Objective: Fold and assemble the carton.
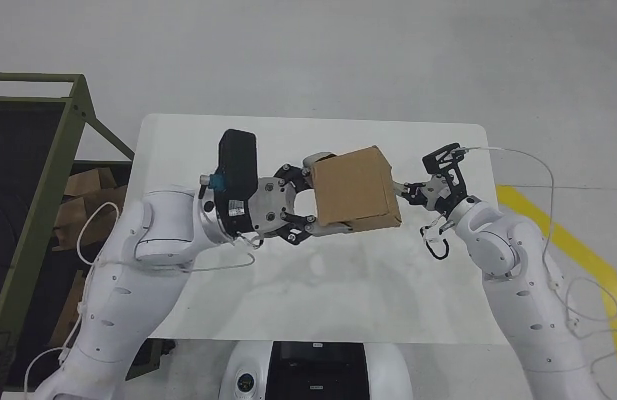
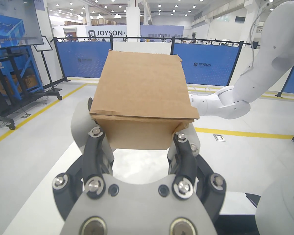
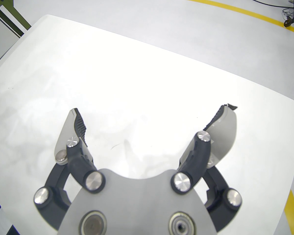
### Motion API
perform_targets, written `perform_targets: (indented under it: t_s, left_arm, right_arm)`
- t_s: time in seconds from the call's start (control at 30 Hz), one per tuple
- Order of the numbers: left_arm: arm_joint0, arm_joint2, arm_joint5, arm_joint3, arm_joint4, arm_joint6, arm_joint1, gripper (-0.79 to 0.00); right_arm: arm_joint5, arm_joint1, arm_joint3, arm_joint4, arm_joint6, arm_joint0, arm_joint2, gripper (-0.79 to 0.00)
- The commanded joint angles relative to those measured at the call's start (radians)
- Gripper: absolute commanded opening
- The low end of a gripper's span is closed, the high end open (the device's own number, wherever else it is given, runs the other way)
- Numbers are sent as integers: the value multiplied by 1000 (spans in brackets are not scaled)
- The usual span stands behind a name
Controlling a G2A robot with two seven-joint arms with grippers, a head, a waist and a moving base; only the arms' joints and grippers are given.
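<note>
A brown cardboard carton, formed into a box, is held above the middle of the white table. My left gripper is shut on the carton at its left end, one finger on each side of it. A flap edge overhangs the near face in the left wrist view. My right gripper hovers just right of the carton, apart from it. In the right wrist view the right gripper is open, with bare table between its fingers.
A green metal rack stands left of the table, with flat brown cartons stacked beside it. A white cable loops off the right arm. The table's near half is bare.
</note>
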Motion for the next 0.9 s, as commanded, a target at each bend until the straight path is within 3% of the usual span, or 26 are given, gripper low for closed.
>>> perform_targets:
  t_s: [0.0,0.47,0.87]
  left_arm:
    - [-14,3,3,-9,-21,0,0,-785]
    - [-6,16,40,-16,-51,24,-1,-785]
    - [-70,62,-5,37,-480,-84,11,-785]
  right_arm:
    - [0,0,0,0,0,0,0,0]
    - [0,0,0,0,0,0,0,0]
    - [0,0,0,0,0,0,0,0]
